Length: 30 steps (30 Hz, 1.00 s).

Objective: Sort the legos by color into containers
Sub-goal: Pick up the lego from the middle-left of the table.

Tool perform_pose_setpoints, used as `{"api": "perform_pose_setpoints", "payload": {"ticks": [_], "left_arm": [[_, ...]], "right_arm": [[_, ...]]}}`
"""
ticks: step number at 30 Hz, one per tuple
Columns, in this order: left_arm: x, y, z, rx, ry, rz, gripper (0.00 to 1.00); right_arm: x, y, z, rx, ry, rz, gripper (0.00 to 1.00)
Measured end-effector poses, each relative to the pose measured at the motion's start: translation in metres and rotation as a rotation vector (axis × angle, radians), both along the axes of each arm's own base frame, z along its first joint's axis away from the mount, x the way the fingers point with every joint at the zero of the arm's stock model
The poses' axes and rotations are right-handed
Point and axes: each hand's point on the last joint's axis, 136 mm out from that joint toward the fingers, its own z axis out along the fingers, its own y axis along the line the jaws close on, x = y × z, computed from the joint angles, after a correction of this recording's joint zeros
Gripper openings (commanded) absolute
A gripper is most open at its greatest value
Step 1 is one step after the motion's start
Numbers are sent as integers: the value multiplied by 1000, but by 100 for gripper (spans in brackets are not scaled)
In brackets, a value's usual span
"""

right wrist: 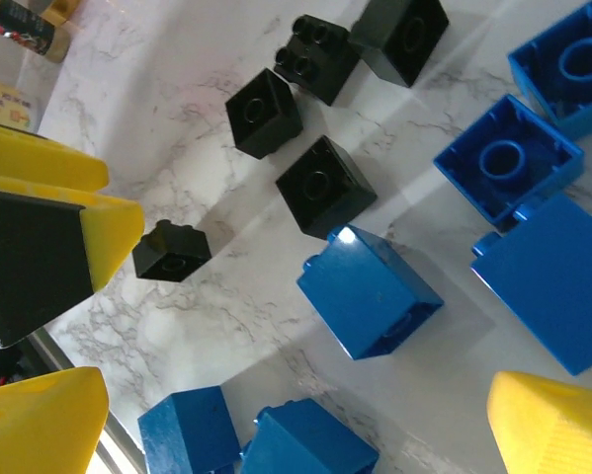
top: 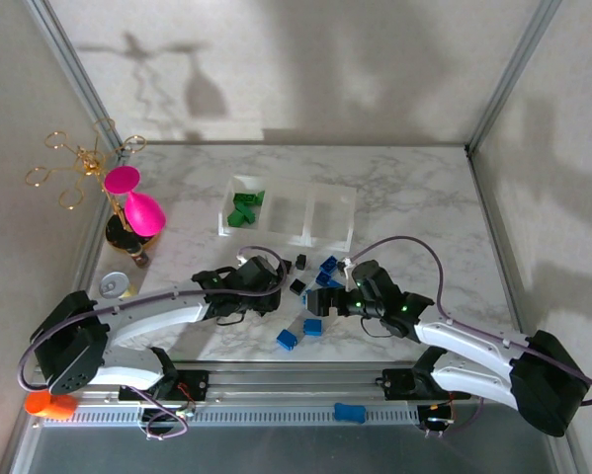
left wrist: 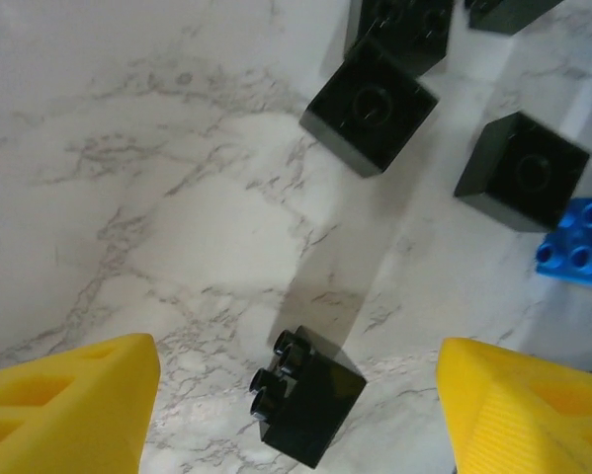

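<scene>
Green legos [top: 244, 209] lie in the left compartment of the translucent white tray [top: 327, 235]; the other two compartments look bare. Black legos [top: 297, 286] and blue legos [top: 327, 269] are scattered on the marble in front of the tray. My left gripper [top: 279, 289] is open, its yellow fingers [left wrist: 68, 405] wide on either side of a small black lego [left wrist: 305, 397] lying on its side. More black legos [left wrist: 372, 106] sit beyond it. My right gripper [right wrist: 296, 425] is open low over blue legos [right wrist: 370, 289], holding nothing.
A gold wire stand [top: 73, 163] with pink pieces [top: 142, 209] stands at the far left over a dark bottle. A small round cup [top: 115, 284] sits near the left edge. An orange cylinder [top: 48, 403] and a blue brick [top: 348, 412] lie by the front rail.
</scene>
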Motion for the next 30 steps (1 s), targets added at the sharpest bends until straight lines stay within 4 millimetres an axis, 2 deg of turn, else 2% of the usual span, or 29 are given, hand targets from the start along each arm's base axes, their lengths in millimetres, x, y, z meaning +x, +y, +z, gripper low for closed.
{"api": "perform_pose_setpoints", "payload": {"ticks": [7, 22, 30], "left_arm": [[-12, -9, -26, 42, 71, -46, 66], [-19, -20, -31, 32, 76, -63, 32], [-18, -19, -31, 35, 69, -57, 30]], "right_arm": [[2, -3, -3, -8, 4, -28, 99], [3, -4, -4, -11, 1, -35, 99], [4, -8, -5, -15, -11, -50, 99]]}}
